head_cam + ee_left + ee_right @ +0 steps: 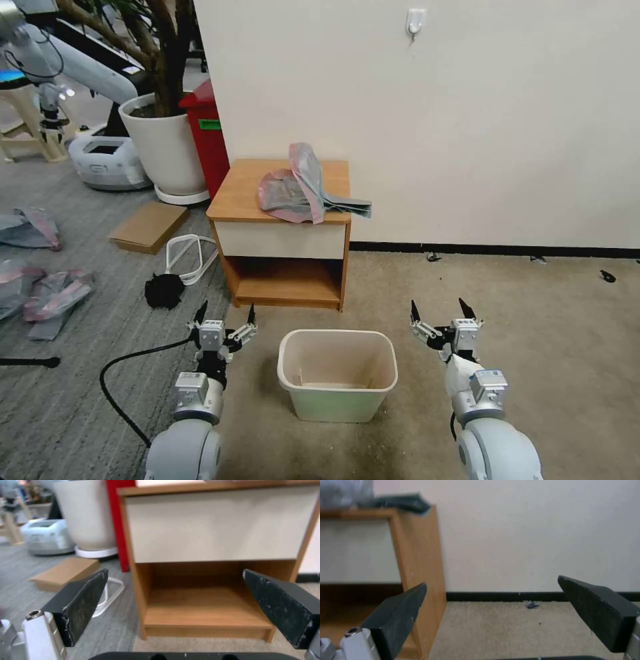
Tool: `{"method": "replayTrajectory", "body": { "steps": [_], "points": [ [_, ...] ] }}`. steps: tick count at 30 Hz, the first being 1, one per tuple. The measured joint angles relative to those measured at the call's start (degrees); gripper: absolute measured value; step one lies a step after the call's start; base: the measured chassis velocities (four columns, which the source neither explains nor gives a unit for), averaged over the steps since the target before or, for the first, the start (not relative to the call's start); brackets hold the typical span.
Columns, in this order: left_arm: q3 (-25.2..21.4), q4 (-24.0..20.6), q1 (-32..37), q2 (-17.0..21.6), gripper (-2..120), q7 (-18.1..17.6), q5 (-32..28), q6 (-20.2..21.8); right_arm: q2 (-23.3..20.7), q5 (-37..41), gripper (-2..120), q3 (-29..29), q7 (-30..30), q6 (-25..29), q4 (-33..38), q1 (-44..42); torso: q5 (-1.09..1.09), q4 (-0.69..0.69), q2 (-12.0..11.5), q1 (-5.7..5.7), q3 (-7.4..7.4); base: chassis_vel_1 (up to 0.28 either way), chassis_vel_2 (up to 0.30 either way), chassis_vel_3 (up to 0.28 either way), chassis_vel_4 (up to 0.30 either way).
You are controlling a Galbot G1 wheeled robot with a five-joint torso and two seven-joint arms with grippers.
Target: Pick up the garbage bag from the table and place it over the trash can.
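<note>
I have both pincers spread wide and empty either side of the trash can (pixel 337 373), left pincer (pixel 223 320) and right pincer (pixel 440 313) about equally short of the garbage bag (pixel 303 187), which lies higher up on the table (pixel 233 200) beyond the can, its loose tail trailing off the right edge.

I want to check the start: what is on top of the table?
The garbage bag lies crumpled on the table, one corner hanging over the edge. What is beneath it is hidden.

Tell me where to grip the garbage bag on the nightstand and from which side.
Probably pinch the raised fold of the garbage bag, coming from above: it stands up off the table, while the rest lies flat. Both the left gripper and the right gripper hang open, low beside the trash can.
</note>
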Motion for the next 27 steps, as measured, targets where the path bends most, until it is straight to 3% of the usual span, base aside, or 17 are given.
{"method": "replayTrajectory", "body": {
  "steps": [2,5,7,8,12,27],
  "points": [
    [-0.60,-4.57,2.87,-1.28,100,-2.05,-1.22,1.84,0.90,2.21,100,0.99,1.00,-2.79,4.39,-1.80,0.00,0.00,0.00,0.00,0.00,0.000,0.000,0.000,0.000],
    [-1.27,-7.09,5.17,-1.63,100,-3.33,-2.82,1.57,1.35,3.44,100,1.49,1.48,-3.89,7.05,-2.84,0.00,0.00,0.01,0.00,-0.01,0.000,0.000,0.000,0.000],
    [-1.91,-6.74,5.99,-0.96,100,-3.33,-3.96,-0.11,1.95,5.76,100,1.73,1.67,-3.99,8.79,-4.00,0.04,0.04,0.00,0.00,0.00,0.000,0.000,0.000,0.000],
    [-2.11,-5.85,5.95,-0.32,100,-2.70,-4.45,-1.25,2.44,7.54,100,1.74,1.89,-3.41,9.59,-4.67,-0.05,0.00,0.00,0.00,-0.01,0.000,0.000,0.000,0.000],
    [-2.15,-3.00,5.24,1.24,100,-0.04,-4.66,-3.56,2.73,8.82,100,1.07,1.97,-1.71,8.55,-4.69,-0.01,0.00,0.00,0.00,-0.01,0.000,0.000,0.000,0.000],
    [-2.63,-1.05,3.95,4.84,100,2.85,-7.76,-5.30,-1.32,9.64,100,1.65,-3.55,3.29,4.75,-2.29,0.00,0.00,0.00,-0.01,0.00,0.000,0.000,0.000,0.000]
  ]
}}
